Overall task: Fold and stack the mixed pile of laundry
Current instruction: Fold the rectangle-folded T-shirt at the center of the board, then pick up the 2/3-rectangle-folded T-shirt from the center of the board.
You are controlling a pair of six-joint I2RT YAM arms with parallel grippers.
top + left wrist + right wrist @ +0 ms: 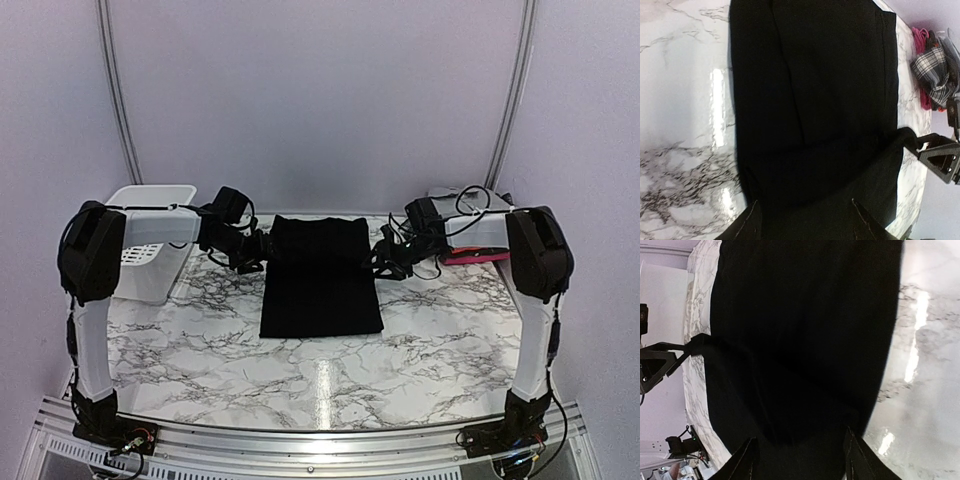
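Note:
The large black cloth (320, 275) is being folded, its upper layer still raised, in the middle of the marble table (330, 380). My left gripper (258, 252) sits at its left edge near the far end and my right gripper (385, 262) at its right edge. In the left wrist view the left gripper (804, 201) is open, its fingers wide apart over the cloth (810, 100). The right gripper (800, 434) is open the same way over the cloth (800, 330). A peak of cloth edge reaches toward each far fingertip. The plaid piece (935, 75) and red-pink piece (921, 40) lie heaped at far right.
A white slotted basket (150, 240) stands at the back left of the table, behind the left arm. The red-pink piece (475, 257) with other garments sits at the back right by the right arm. Bare marble stretches in front of the cloth.

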